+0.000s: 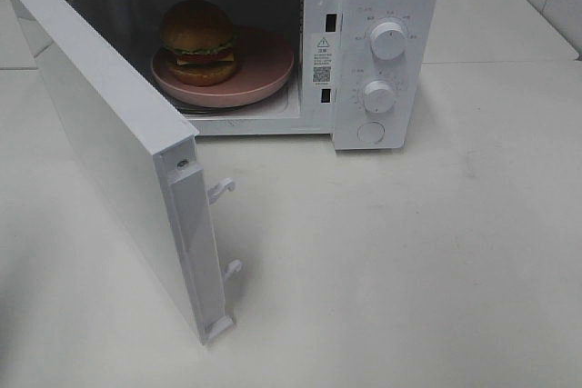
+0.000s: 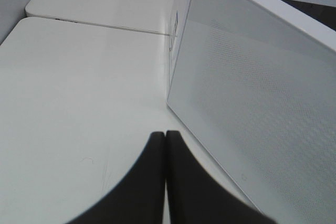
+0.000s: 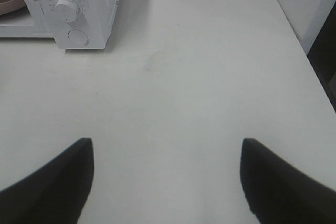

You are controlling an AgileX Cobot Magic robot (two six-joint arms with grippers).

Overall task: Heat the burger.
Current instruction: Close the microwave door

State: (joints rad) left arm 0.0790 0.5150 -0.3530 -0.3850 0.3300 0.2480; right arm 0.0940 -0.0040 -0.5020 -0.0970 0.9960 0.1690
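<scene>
The burger (image 1: 199, 41), with a golden-brown bun, green lettuce, red tomato and cheese, sits on a pink plate (image 1: 264, 74) inside the open white microwave (image 1: 382, 6). The microwave door (image 1: 109, 143) is swung wide open toward the front left. Neither gripper shows in the exterior high view. In the left wrist view my left gripper (image 2: 166, 136) is shut and empty, close to the outer face of the door (image 2: 252, 103). In the right wrist view my right gripper (image 3: 167, 148) is open and empty over bare table, well away from the microwave's control panel (image 3: 68, 9).
Two white knobs (image 1: 388, 40) and a round button (image 1: 370, 132) are on the microwave's right panel. The door's latch hooks (image 1: 221, 190) stick out from its free edge. The white table (image 1: 409, 252) has a seam at the back left (image 2: 105, 24).
</scene>
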